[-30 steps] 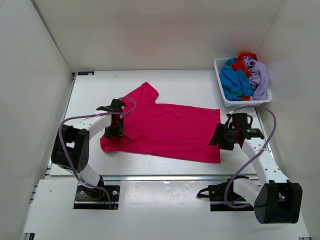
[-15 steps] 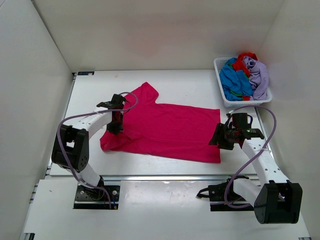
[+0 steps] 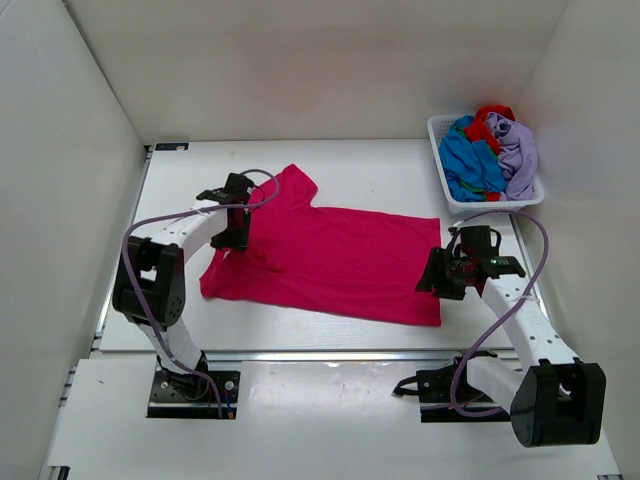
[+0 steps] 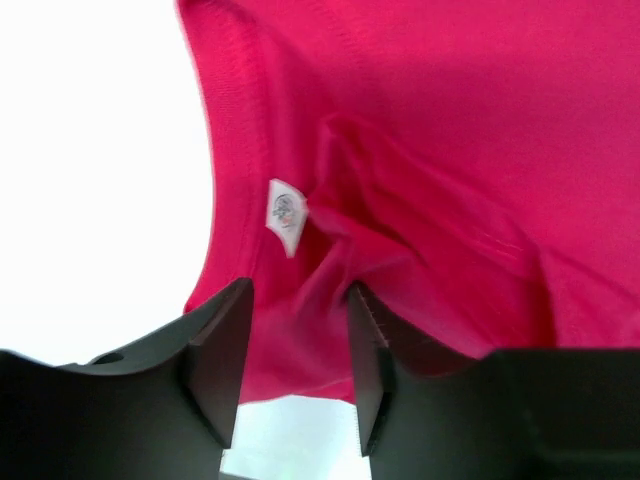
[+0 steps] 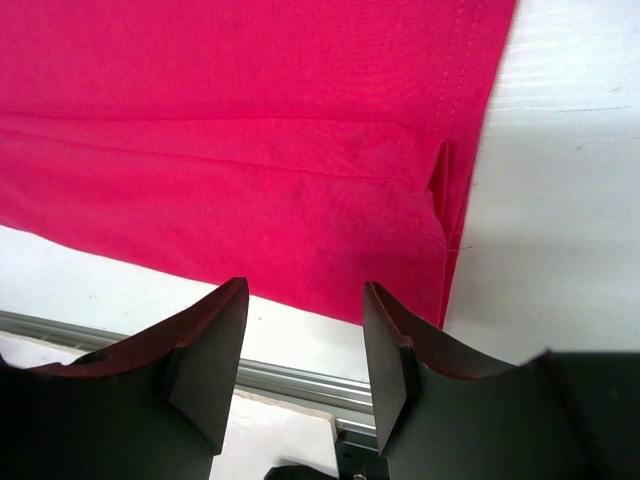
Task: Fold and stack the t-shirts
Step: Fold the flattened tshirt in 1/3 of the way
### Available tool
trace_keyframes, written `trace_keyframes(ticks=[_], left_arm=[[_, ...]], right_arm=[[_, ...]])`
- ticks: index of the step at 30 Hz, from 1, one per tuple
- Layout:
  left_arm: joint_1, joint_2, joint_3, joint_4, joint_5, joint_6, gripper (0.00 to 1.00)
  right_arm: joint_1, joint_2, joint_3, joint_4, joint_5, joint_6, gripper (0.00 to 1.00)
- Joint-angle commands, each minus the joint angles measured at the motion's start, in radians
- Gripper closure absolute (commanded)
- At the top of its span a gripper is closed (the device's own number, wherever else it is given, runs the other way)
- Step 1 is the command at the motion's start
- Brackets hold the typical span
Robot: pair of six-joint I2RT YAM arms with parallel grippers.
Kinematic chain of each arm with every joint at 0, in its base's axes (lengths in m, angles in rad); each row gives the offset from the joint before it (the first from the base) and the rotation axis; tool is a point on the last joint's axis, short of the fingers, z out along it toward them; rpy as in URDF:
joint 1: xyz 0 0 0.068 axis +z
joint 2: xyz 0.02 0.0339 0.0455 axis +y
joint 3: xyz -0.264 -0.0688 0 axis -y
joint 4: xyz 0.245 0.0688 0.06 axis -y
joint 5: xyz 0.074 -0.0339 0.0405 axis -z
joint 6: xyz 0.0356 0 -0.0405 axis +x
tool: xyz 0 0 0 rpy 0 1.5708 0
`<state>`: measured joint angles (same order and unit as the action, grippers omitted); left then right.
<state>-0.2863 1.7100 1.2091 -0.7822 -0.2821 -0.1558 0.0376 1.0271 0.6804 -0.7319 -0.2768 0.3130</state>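
Observation:
A bright magenta-pink t-shirt lies on the white table with its near side folded over, collar end to the left. My left gripper is over the collar; in the left wrist view its jaws stand open, with rumpled pink cloth and a white neck label just beyond them. My right gripper is open at the shirt's near right hem corner, and nothing sits between its fingers. Blue, red and pale lavender t-shirts lie heaped in the basket.
The white slatted basket stands at the back right by the right wall. White walls close in the left, back and right sides. A metal rail runs along the table's near edge, just below the shirt's hem.
My left gripper has moved toward the far side along the shirt's collar end, and the cloth there has puckered a little. The right gripper has hardly moved.

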Motion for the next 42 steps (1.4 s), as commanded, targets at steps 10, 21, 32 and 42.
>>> trace_keyframes(ticks=[10,21,32,42], left_arm=[[0.018,-0.234,-0.063,-0.083,0.06,-0.082,0.46],[0.039,-0.371,-0.189,0.112,0.173,-0.142,0.48],[0.007,-0.154,-0.035,0.046,0.118,-0.162,0.54],[-0.025,-0.219,-0.307,-0.005,0.028,-0.218,0.64]], right_arm=[[0.128,0.056,0.076,-0.015,0.125,0.0,0.51],[0.091,0.076,0.114,0.014,0.179,-0.008,0.49],[0.248,0.22,0.206,0.068,0.245,0.136,0.48],[0.304,0.254,0.134,0.088,0.243,0.135,0.48]])
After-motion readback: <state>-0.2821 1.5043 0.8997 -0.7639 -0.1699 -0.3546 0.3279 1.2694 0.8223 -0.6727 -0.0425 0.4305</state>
